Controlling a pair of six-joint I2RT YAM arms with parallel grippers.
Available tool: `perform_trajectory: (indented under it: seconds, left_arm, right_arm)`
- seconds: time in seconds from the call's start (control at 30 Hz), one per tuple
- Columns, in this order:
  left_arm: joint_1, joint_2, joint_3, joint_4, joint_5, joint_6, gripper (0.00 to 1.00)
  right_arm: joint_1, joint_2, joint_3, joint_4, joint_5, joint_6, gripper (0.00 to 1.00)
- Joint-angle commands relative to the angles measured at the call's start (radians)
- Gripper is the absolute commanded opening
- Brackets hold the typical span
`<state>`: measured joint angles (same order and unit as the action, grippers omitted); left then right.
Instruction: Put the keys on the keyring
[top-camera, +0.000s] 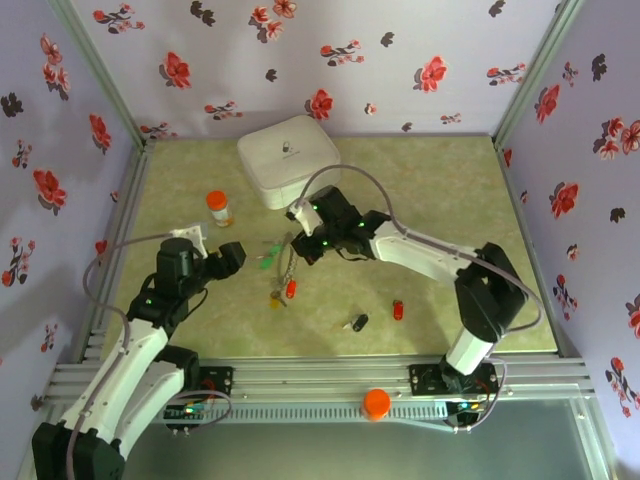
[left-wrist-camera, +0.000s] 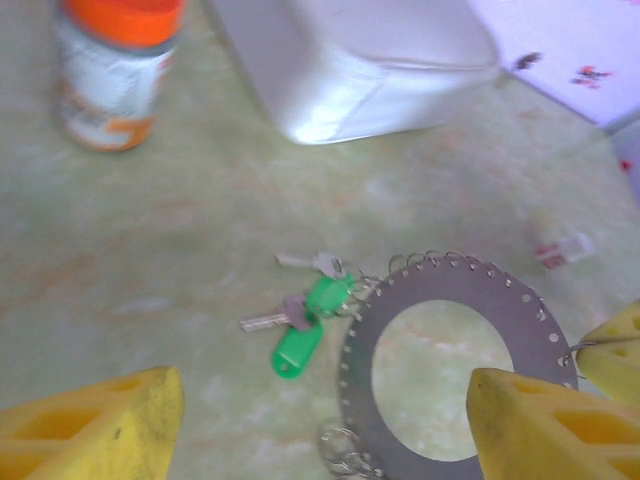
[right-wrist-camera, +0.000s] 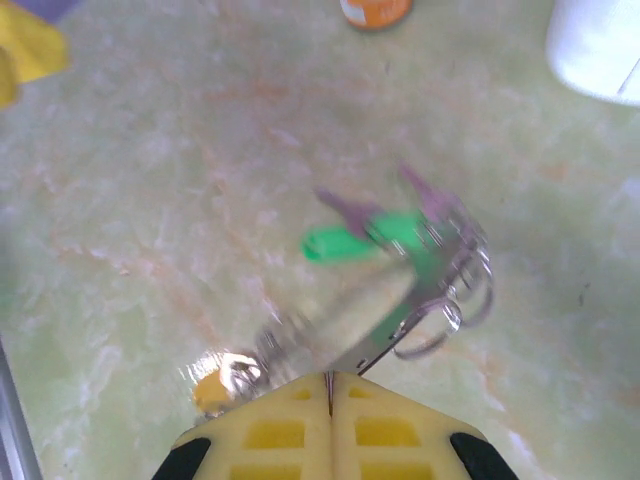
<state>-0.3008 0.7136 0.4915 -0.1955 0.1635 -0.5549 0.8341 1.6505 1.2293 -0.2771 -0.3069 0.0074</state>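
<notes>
Two green keys (left-wrist-camera: 310, 322) seen strung on keyring (left-wrist-camera: 445, 283) at table (top-camera: 450, 200) centre; ring edge pinched by right gripper (right-wrist-camera: 330, 385) — jaws fully closed on it (ring blurred in right wrist view); yellow key (right-wrist-camera: 213, 388) and red key (top-camera: 291, 289) seen at ring's near end; left gripper (left-wrist-camera: 325, 388) held just beside ring — jaws wide, nothing gripped; loose red key (top-camera: 398, 310) and black key (top-camera: 358, 322) lain apart, nearer arm bases; pill bottle (top-camera: 219, 208), white case (top-camera: 288, 158) behind.

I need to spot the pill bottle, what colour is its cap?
Orange. The cap shows best in the left wrist view.
</notes>
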Motion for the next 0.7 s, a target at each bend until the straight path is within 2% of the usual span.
perform_trajectory:
  seconds: [0.0,0.33,0.43,0.5,0.67]
  left_arm:
    - [-0.015,0.036,0.058,0.123,0.139,0.150,0.70]
    - [-0.038,0.125,0.092,0.200,0.401,0.515,0.57]
    - [-0.046,0.159,0.084,0.232,0.511,0.592,0.45]
    - [-0.063,0.176,0.068,0.280,0.580,0.634,0.31]
    - [-0.127,0.194,0.070,0.315,0.608,0.721,0.29]
  right_arm:
    - [0.002,-0.095,-0.043,0.063,-0.015,-0.111,0.00]
    - [-0.051,-0.233,-0.142,0.155,-0.204,-0.230,0.00]
    - [-0.062,-0.258,-0.169,0.171,-0.248,-0.264,0.00]
    - [-0.062,-0.276,-0.181,0.164,-0.293,-0.299,0.00]
    - [-0.061,-0.310,-0.204,0.157,-0.387,-0.350,0.00]
